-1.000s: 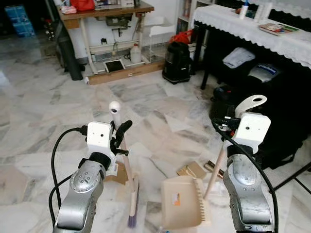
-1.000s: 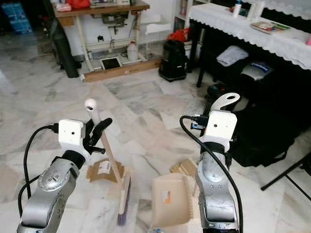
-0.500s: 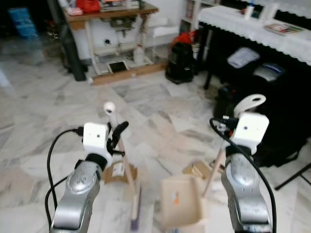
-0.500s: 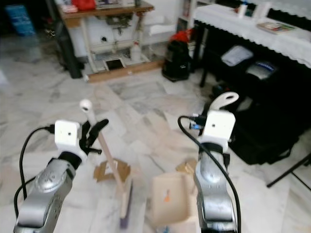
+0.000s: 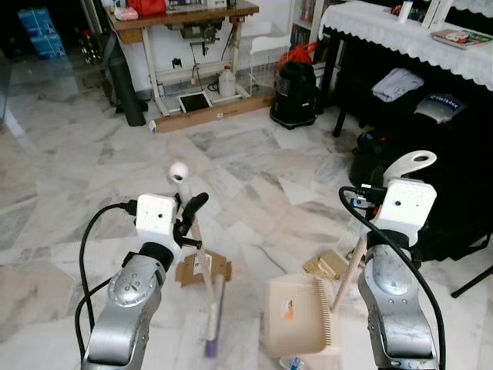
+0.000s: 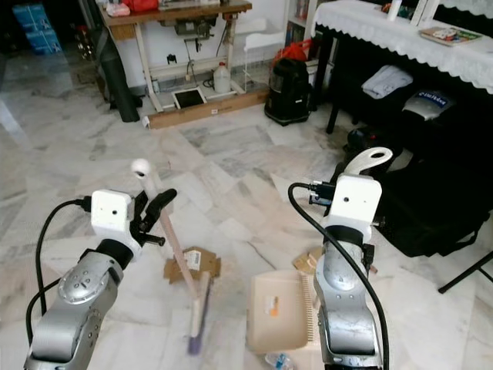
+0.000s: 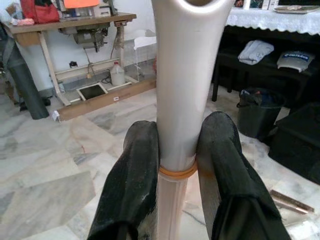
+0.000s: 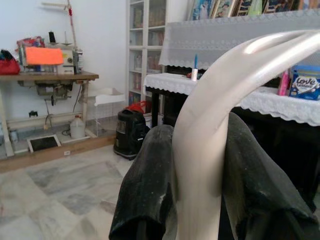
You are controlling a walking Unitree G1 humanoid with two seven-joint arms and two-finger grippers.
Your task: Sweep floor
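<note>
My left gripper [image 5: 189, 220] is shut on the cream handle of a broom [image 5: 202, 266], whose purple-tipped bristle head [image 5: 211, 324] hangs just above the marble floor. In the left wrist view both black fingers [image 7: 131, 190] clamp the broom handle [image 7: 182, 85]. My right gripper [image 8: 197, 165] is shut on the looped handle of a beige dustpan [image 5: 299, 316]. The dustpan is held up off the floor to the right of the broom. A torn piece of cardboard [image 5: 203, 268] lies behind the broom head, and smaller cardboard scraps [image 5: 326, 264] lie beside the dustpan.
A sewing table [image 5: 181, 19] with a bottle and a tablet under it stands at the far side. A black vacuum cleaner [image 5: 296, 95] sits beside a dark table with a white lace cloth [image 5: 385, 23]. Black bags [image 5: 454, 200] crowd the right side.
The whole view has shifted, so the camera moved. Both grippers keep their hold on broom and dustpan; the cardboard pieces sit a little farther from the tools than before.
</note>
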